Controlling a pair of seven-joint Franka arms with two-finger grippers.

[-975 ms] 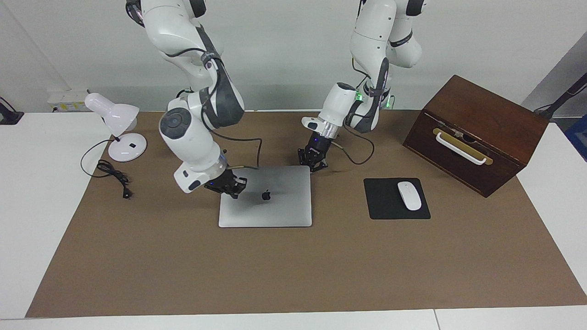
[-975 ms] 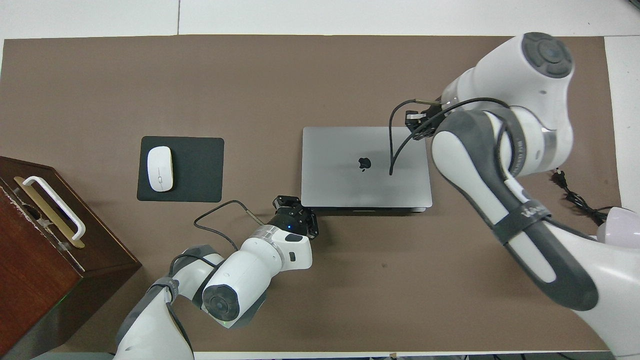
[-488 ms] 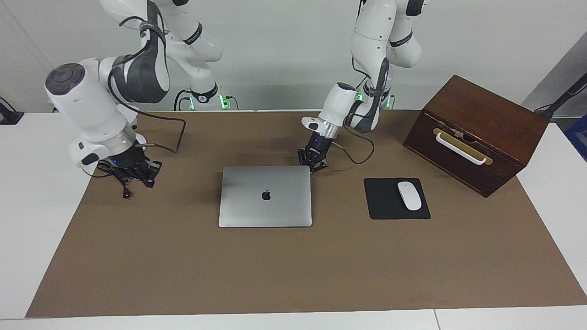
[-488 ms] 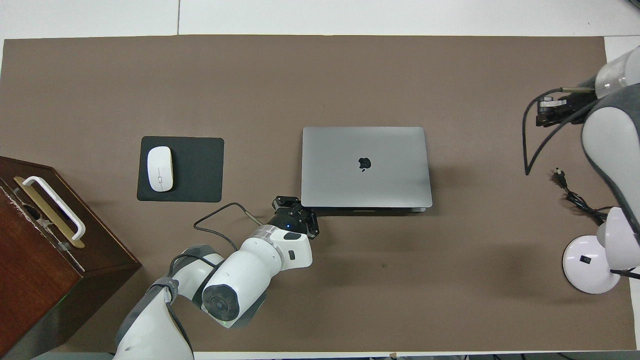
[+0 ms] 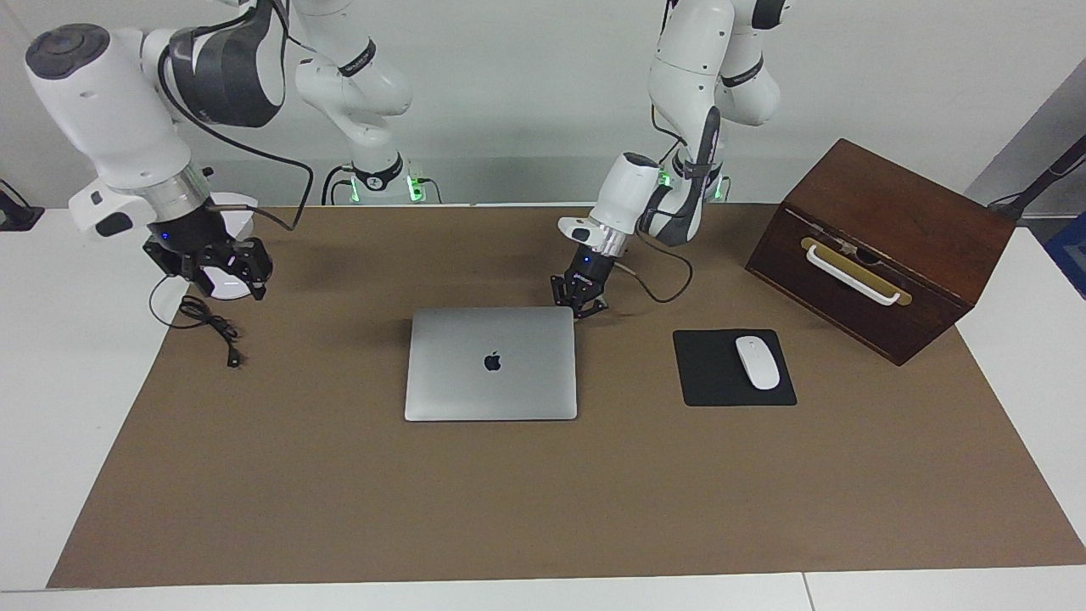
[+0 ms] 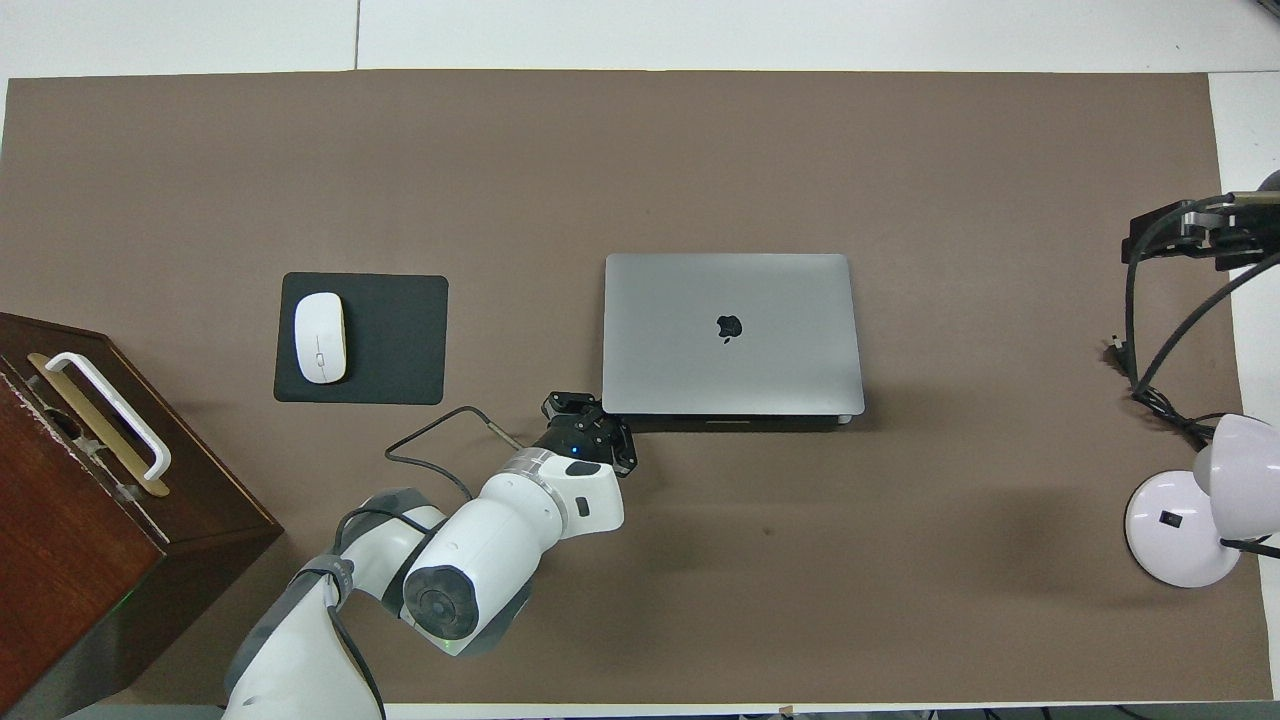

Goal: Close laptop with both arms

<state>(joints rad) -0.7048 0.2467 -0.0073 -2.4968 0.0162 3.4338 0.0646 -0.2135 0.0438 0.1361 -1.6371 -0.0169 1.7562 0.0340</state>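
Facing view: high across the table, looking toward the robots, wide enough for the whole brown paper-covered tabletop (image 5: 339, 509). Overhead view: steeply down from above the robots' end, half a turn round. Shared by both: the closed thin silver-grey metal laptop (image 5: 490, 363) (image 6: 730, 332) at centre.

A white mouse (image 5: 757, 362) is lying on a black mouse pad (image 5: 713, 373). A brown wooden box (image 5: 882, 246) with a white handle is sitting nearby, at the left arm's end of the tabletop (image 5: 543, 492). A white desk lamp (image 6: 1200, 510) and its black cord (image 5: 208, 327) are being seen at the right arm's end.
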